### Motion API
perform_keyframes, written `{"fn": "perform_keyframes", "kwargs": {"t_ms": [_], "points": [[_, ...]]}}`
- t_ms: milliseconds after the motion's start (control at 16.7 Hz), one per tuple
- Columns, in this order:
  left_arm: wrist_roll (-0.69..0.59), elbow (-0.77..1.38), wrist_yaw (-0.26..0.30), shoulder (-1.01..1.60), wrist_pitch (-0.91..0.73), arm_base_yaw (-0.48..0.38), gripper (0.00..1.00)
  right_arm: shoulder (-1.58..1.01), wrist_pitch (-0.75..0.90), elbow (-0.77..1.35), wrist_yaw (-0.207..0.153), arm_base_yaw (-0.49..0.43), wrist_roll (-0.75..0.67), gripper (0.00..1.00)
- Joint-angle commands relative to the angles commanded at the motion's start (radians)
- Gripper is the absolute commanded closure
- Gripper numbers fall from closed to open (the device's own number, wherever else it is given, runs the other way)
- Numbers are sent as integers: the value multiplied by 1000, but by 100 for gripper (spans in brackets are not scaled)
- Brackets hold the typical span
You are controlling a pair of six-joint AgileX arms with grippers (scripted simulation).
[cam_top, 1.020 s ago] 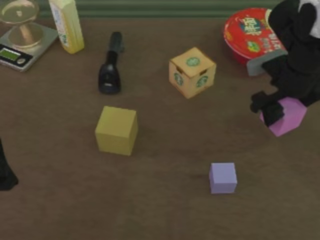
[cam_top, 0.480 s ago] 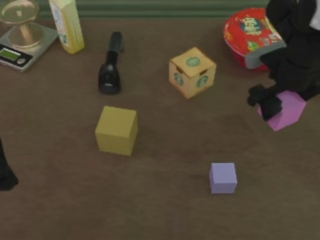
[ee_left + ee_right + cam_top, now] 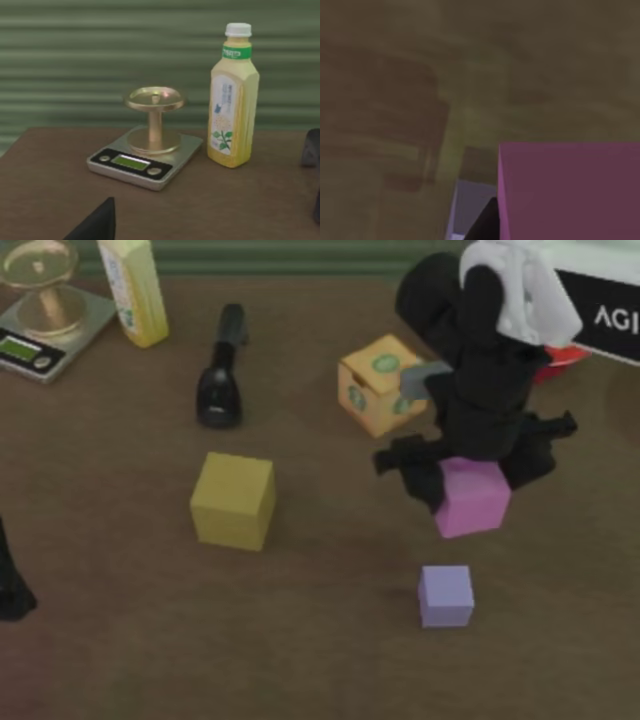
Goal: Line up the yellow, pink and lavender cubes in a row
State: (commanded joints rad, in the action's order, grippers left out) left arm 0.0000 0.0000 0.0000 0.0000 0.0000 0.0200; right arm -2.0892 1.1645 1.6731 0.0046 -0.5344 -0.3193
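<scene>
My right gripper [image 3: 470,478] is shut on the pink cube [image 3: 474,502], holding it over the table right of centre, just behind the lavender cube [image 3: 446,595]. In the right wrist view the pink cube [image 3: 570,190] fills the lower corner with one dark finger [image 3: 485,227] against its side, and the lavender cube [image 3: 470,207] shows below it. The yellow cube [image 3: 233,500] rests left of centre, apart from the other two. My left gripper [image 3: 10,585] is parked at the left edge, open and holding nothing.
An orange-tan box with green logos [image 3: 378,383] stands just behind and left of the right arm. A black handheld device [image 3: 220,370], a yellow bottle [image 3: 133,290] and a kitchen scale [image 3: 45,325] are at the back left. A red tub [image 3: 560,358] is mostly hidden by the right arm.
The right arm has carried the pink cube leftwards from the table's right edge to a spot just behind the lavender cube. The other cubes and the left arm have not moved.
</scene>
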Motion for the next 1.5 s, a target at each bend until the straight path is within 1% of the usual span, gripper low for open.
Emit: {"fn": "perform_keyframes", "kwargs": {"t_ms": [240, 360, 480, 600, 960, 1320, 1500], "points": [[0, 0, 0, 0, 0, 0, 0, 13, 19, 5, 4, -158, -316, 100], [0, 0, 0, 0, 0, 0, 0, 25, 22, 5, 7, -220, -422, 100], [0, 0, 0, 0, 0, 0, 0, 36, 22, 4, 10, -261, -485, 100], [0, 0, 0, 0, 0, 0, 0, 42, 21, 3, 11, -274, -505, 100], [0, 0, 0, 0, 0, 0, 0, 34, 3, -12, 9, -270, -506, 100], [0, 0, 0, 0, 0, 0, 0, -19, -207, -158, 11, -276, -510, 100], [0, 0, 0, 0, 0, 0, 0, -28, -229, -177, 11, -278, -510, 100]]}}
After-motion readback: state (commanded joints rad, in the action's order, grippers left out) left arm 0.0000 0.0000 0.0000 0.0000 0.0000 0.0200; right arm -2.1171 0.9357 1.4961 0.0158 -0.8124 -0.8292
